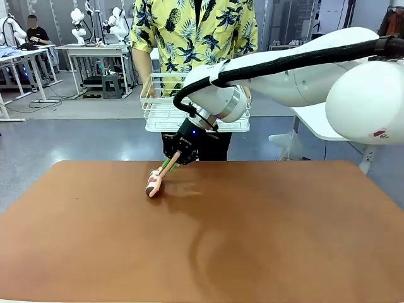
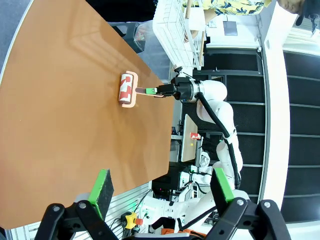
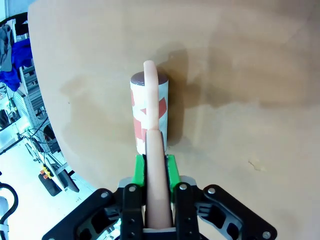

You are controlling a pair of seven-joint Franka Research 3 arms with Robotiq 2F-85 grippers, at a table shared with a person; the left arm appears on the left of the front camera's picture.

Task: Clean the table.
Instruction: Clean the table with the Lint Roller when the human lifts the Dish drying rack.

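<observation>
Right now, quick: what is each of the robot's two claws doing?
Left gripper: open, holding nothing.
Right gripper: shut on the lint roller, by its handle, with the roller end on the table.

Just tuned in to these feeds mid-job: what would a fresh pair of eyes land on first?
The right gripper reaches over the far part of the terracotta table, its jaws shut on the pale handle of a lint roller whose red-and-white roll rests on the top. Just beyond, at the far edge, a person in a yellow pineapple-print shirt holds a white wire basket.
</observation>
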